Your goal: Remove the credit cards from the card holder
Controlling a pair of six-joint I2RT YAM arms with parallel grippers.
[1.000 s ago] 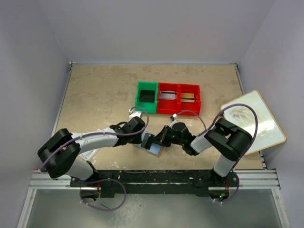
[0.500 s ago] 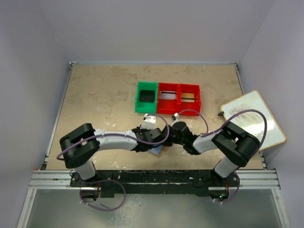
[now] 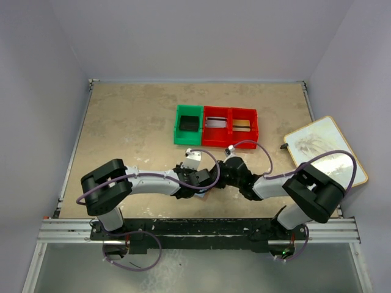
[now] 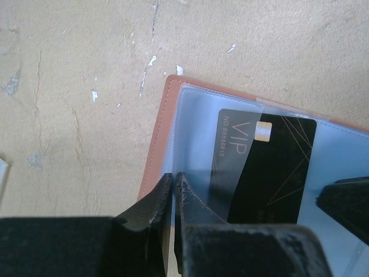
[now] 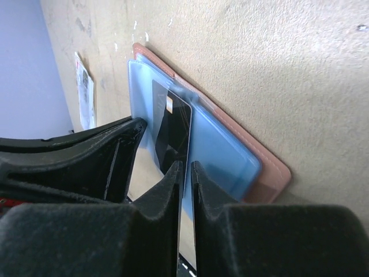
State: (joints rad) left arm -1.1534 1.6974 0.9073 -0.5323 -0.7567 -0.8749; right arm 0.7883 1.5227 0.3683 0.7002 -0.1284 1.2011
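Our left gripper is squeezed shut right at the edge of the card holder. We cannot tell if it pinches a page. The holder lies open on the worktop. Our right gripper is shut just short of the black card, which is half out of its clear pocket. The card's long side points at that gripper, so we think it should pull straight back. The left gripper crowds close.

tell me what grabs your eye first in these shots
The left gripper and right gripper meet at the table's near middle, both closed or nearly so, at an open card holder. A black VIP card sits under its clear sleeve. Farther back, a green bin and two red bins stand in a row.
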